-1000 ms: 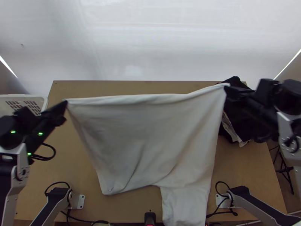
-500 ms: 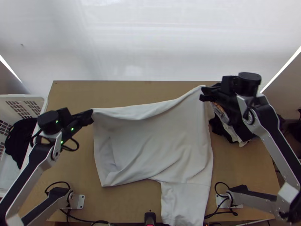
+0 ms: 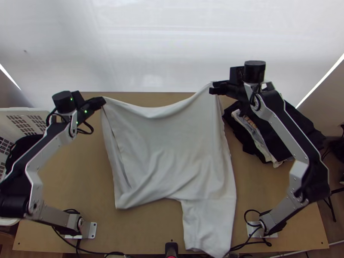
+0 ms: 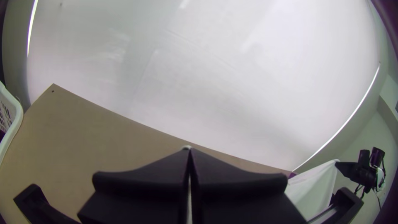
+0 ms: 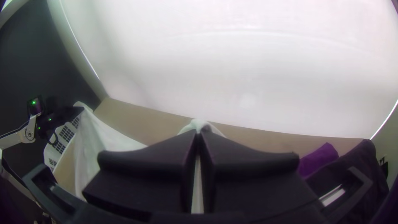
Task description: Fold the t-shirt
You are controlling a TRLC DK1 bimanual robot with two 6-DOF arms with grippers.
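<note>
Top view: pale grey-white fabric t-shirt (image 3: 172, 142) is strung between both grippers, each on one far corner. Black left gripper (image 3: 104, 100) has the far left corner, black right gripper (image 3: 212, 87) the far right one. Upper edge sags between them. Body runs from there toward the table's near edge, creased through the lower middle. Two layers part in a long slit down its left side. A narrower section (image 3: 208, 223) runs off the lower right and past the near edge of the light wooden table (image 3: 77, 172). Can't tell how much of the shirt touches wood.

Left wrist view: flat black fingers (image 4: 141, 176) pressed together at the tips, cloth pinched in them. A small white bit pokes out just past the tips, and a pale strip shows in the narrow gap behind. The far corner rises to the right gripper, well apart.

Right wrist view: same grip. Fingers (image 5: 149, 161) closed on the shirt, a soft rounded bunch (image 5: 200, 124) of it standing just beyond the tips, more cloth between them.

Pile of dark and light garments (image 3: 279, 133) on the table, near the shirt's right side, partly under the right arm. Purple cloth (image 5: 318, 159) by it. White slotted plastic basket (image 3: 26, 112) beside the table's left edge, black cloth (image 3: 21, 150) inside.
</note>
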